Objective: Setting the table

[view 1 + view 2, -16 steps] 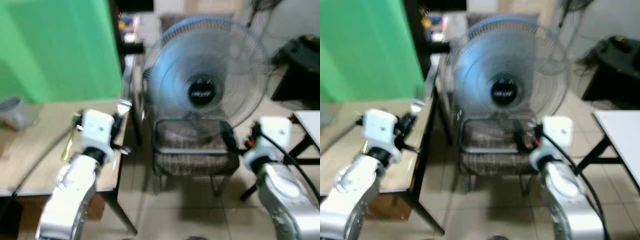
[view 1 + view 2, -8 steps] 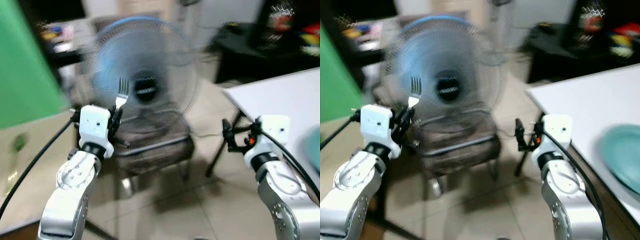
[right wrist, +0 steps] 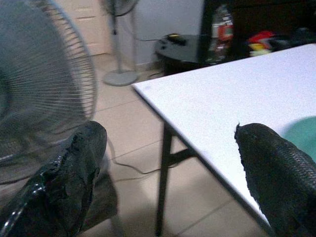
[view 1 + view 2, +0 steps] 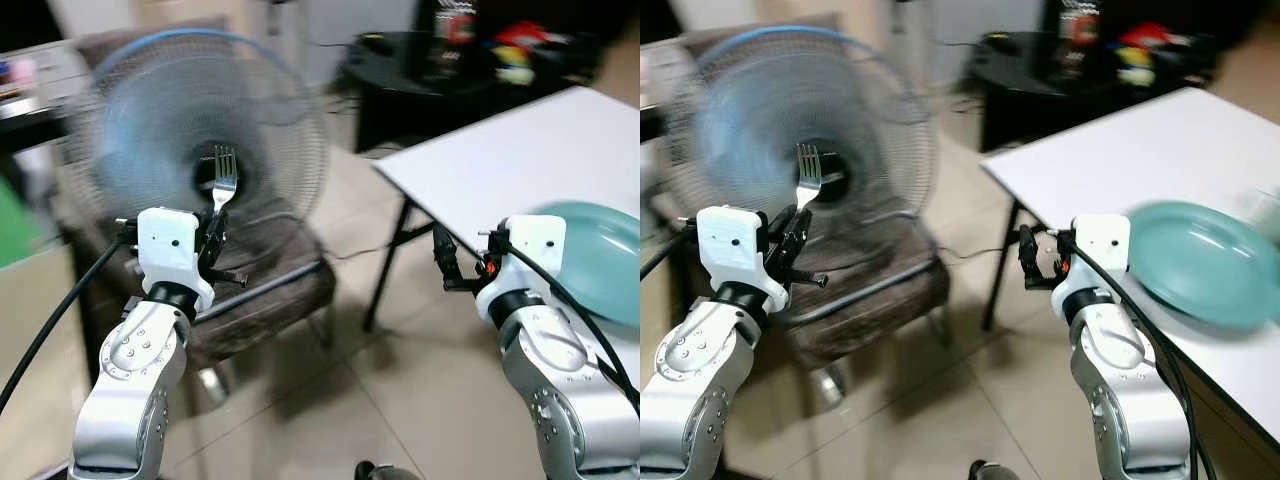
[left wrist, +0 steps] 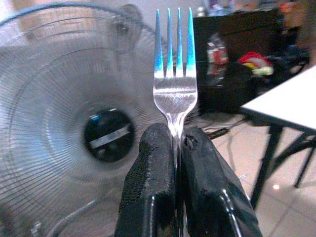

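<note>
My left gripper (image 4: 212,232) is shut on a silver fork (image 4: 223,176), which stands upright with its tines up; in the left wrist view the fork (image 5: 175,84) rises from between the two black fingers (image 5: 153,182). My right gripper (image 4: 441,260) is held out open with nothing between its fingers (image 3: 79,163). A white table (image 4: 500,160) stands at the right, and a teal plate (image 4: 595,255) lies on it near my right arm.
A large blue-rimmed fan (image 4: 195,130) sits on a brown chair (image 4: 260,280) straight ahead. Behind the white table stands a dark round table (image 4: 440,70) with bottles and coloured items. Beige tiled floor (image 4: 340,400) lies between chair and table.
The whole view has swung to the right: the green wall and wooden table have mostly left the picture, and the white table with the teal plate has come further in. The fork stays in my left gripper.
</note>
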### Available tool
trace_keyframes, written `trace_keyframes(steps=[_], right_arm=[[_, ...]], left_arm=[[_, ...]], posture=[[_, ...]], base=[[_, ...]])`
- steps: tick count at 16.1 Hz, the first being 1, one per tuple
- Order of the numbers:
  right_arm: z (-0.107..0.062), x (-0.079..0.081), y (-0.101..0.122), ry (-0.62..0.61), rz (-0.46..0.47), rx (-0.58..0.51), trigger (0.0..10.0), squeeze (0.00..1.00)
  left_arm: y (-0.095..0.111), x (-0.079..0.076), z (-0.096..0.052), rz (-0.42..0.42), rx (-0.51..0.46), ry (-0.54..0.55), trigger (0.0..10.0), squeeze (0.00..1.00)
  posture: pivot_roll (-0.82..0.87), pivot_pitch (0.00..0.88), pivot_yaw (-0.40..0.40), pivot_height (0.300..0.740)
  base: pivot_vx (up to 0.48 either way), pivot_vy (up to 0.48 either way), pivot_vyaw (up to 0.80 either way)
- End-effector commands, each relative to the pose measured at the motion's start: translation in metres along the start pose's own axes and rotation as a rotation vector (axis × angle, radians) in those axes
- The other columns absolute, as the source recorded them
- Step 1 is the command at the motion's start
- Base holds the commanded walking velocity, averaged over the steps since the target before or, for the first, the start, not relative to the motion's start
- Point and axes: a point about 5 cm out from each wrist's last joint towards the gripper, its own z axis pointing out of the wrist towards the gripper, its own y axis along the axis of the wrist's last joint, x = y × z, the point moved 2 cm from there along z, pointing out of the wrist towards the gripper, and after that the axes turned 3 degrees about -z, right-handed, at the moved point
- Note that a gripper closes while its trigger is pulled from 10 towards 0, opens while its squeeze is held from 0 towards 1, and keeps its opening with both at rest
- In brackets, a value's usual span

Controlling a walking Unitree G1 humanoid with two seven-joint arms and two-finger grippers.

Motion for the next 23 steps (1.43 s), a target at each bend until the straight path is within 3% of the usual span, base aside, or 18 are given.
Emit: trace_keyframes(steps=[1, 7, 23], right_arm=[[0.002, -0.002, 0.001, -0.005, -0.010, -0.004, 10.0, 0.00], [0.006, 0.006, 0.005, 0.023, -0.012, -0.017, 10.0, 0.00], [0.001, 0.005, 0.029, 0.008, -0.035, -0.149, 10.0, 0.00]], left_arm=[[0.002, 0.001, 0.004, 0.014, -0.009, 0.008, 10.0, 0.00], [0.006, -0.001, 0.008, -0.029, -0.023, -0.010, 10.0, 0.00], [0.024, 0.001, 0.019, -0.019, -0.083, -0.083, 10.0, 0.00]], posture=[[0.00, 0.000, 0.026, 0.740], [0.00, 0.000, 0.020, 0.740], [-0.03, 0.000, 0.051, 0.740]], base=[[0.000, 0.000, -0.80], [0.000, 0.000, -0.80], [0.326, 0.000, -0.80]])
